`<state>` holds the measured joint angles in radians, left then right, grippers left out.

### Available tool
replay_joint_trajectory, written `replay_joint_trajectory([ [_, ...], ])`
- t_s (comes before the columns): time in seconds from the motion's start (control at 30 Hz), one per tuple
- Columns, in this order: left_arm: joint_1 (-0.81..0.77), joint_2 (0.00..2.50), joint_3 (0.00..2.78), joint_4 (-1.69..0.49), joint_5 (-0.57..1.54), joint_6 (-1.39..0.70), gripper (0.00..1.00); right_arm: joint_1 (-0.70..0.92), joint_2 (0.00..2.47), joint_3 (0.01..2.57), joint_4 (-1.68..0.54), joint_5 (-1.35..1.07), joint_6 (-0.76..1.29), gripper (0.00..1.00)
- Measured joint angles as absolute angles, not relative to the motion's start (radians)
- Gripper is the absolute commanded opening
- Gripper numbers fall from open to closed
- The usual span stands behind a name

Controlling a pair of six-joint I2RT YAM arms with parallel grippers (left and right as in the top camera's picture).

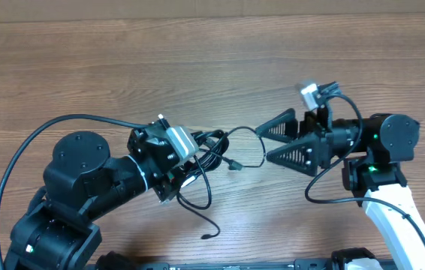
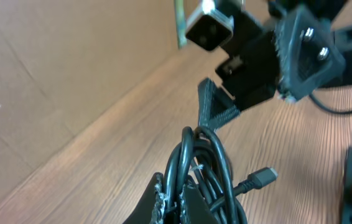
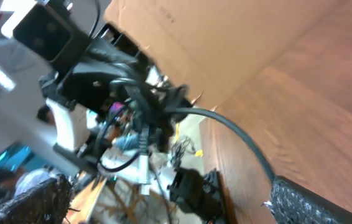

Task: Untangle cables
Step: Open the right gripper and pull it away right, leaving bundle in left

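left gripper [image 2: 175,198] pinches the cables [image 2: 221,163], their bundle cut off below.

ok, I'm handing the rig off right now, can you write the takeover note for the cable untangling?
Left gripper: shut on the cables, clamping the bunched part.
Right gripper: open, holding nothing; one loop reaches toward its fingertips.
Cables: bunched at the left gripper, one plug end sticking out free, one tail trailing over the table toward the near edge.
Done: bundle is secured by the left.
Left to do: nothing looks separated yet. The likely next step is closing the right on that loop and drawing it clear.
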<state>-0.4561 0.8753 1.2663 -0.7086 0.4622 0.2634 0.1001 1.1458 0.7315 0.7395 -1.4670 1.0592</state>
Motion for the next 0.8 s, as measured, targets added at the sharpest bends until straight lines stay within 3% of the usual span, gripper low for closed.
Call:
replay_joint_trajectory([
  [0.37, -0.456, 0.875, 1.267, -0.658, 0.388, 0.069, 0.04, 0.033, 1.146, 0.731, 0.582, -1.406, 1.073, 1.0],
  [0.8, -0.456, 0.952, 1.267, -0.659, 0.362, 0.061, 0.04, 0.033, 1.146, 0.731, 0.686, -1.425, 1.134, 1.0],
])
